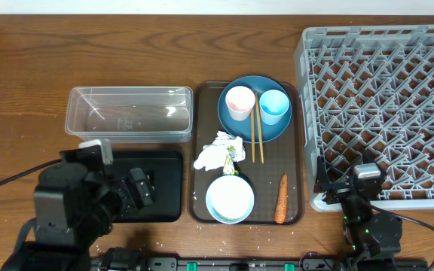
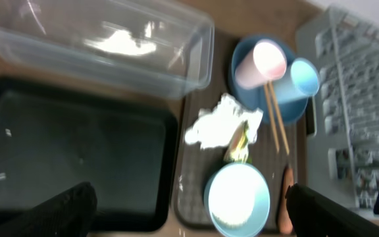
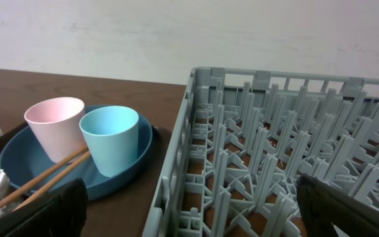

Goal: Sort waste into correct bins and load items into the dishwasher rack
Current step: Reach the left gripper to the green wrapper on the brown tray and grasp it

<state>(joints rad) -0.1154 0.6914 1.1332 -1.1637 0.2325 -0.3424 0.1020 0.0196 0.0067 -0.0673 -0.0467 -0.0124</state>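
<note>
A brown serving tray point(image 1: 199, 162) holds a dark-blue plate point(image 1: 271, 129) with a pink cup point(image 1: 239, 102), a light-blue cup point(image 1: 274, 105) and wooden chopsticks point(image 1: 255, 139) on it. Nearer the front lie a crumpled white-and-green wrapper point(image 1: 218, 153), a light-blue bowl point(image 1: 230, 199) with a white inside, and an orange carrot point(image 1: 281, 199). The clear tub point(image 1: 130, 113) and black tray point(image 1: 168, 192) are to the left. The grey rack point(image 1: 386, 98) is to the right. My left gripper point(image 1: 140, 188) is open and empty over the black tray. My right gripper point(image 1: 353, 187) is open and empty at the rack's front left corner.
A few white specks lie on the black tray point(image 2: 77, 151) in the left wrist view. The right wrist view looks along the rack's left wall point(image 3: 176, 151), with both cups and the plate point(image 3: 18, 155) to its left. A pale wall stands behind the table.
</note>
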